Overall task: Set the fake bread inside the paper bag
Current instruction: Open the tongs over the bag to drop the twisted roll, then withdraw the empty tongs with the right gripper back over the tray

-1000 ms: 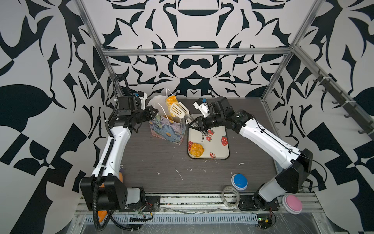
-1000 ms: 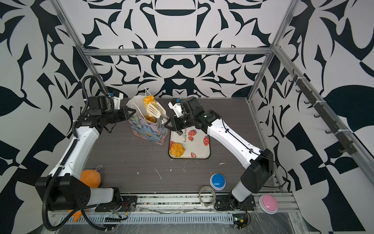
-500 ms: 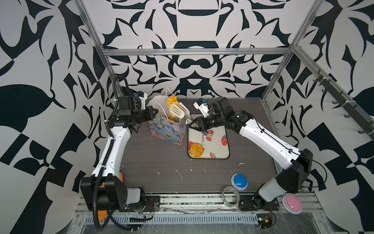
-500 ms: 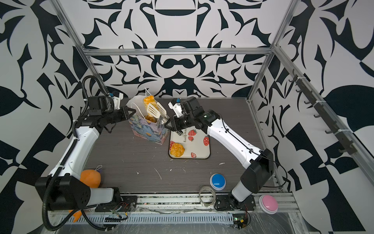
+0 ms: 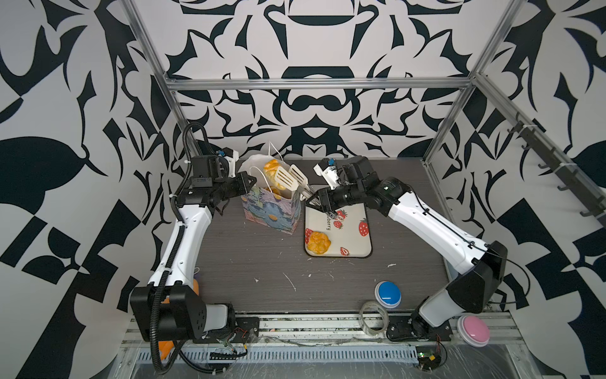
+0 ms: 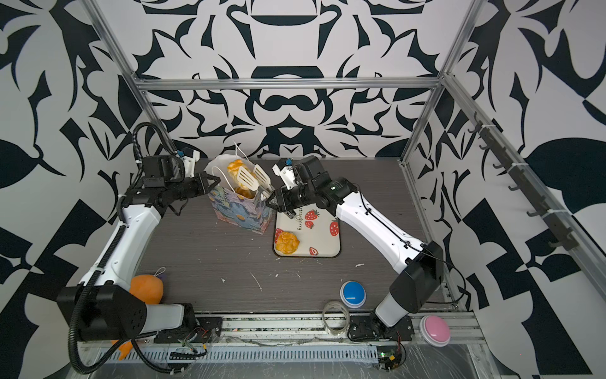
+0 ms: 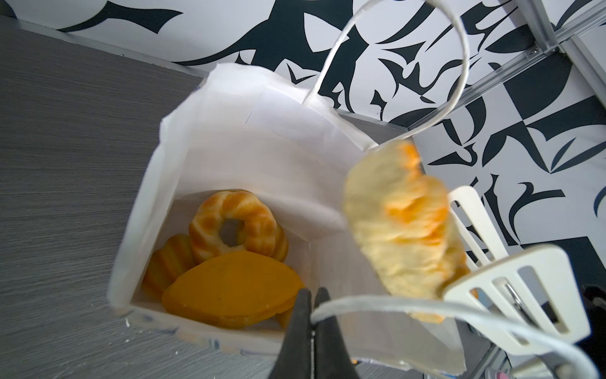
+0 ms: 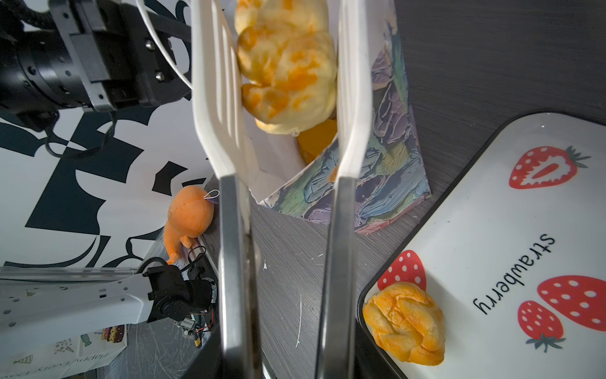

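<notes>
Black-and-white patterned walls [image 5: 311,108] and aluminium frame [image 5: 314,83] enclose a dark wood-grain tabletop [image 5: 255,249].

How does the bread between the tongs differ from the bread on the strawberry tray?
Place: the tong bread sits between the white tongs over the paper bag; the tray bread lies in a corner of the strawberry tray. Look: the tong bread is paler yellow with orange patches and longer; the tray bread is deeper golden, rounder, knotted. Both are glossy toy pastries.

Matt paper bag [image 5: 272,213]; glossy fake bread [image 5: 318,242]; tongs [image 5: 282,177] white plastic (metal arms); table [image 5: 262,259] matt woodgrain.
</notes>
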Action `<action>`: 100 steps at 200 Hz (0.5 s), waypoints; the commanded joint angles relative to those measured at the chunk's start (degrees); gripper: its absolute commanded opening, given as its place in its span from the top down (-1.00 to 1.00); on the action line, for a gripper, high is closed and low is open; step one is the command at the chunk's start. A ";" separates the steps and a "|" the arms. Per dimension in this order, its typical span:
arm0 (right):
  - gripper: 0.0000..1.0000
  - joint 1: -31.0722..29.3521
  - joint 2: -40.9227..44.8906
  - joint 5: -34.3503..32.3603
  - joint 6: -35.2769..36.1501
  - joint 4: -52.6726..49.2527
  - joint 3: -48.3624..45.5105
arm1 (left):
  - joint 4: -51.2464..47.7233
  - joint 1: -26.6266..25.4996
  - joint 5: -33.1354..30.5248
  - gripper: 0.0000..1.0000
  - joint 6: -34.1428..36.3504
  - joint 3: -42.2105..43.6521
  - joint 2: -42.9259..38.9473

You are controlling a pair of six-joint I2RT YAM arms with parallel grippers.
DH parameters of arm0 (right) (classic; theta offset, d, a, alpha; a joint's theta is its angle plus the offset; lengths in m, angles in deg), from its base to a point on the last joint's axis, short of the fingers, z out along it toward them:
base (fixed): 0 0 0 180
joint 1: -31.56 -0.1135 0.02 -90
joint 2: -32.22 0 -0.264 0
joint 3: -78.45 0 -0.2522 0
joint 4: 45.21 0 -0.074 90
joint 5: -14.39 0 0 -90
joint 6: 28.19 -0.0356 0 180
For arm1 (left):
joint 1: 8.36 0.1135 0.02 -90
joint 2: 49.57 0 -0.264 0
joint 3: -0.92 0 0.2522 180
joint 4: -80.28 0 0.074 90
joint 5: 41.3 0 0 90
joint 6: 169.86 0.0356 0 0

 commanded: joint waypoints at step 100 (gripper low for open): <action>0.05 -0.26 4.41 -2.31 2.68 -0.76 3.50 | -0.59 -0.26 0.29 0.97 0.24 0.91 -0.25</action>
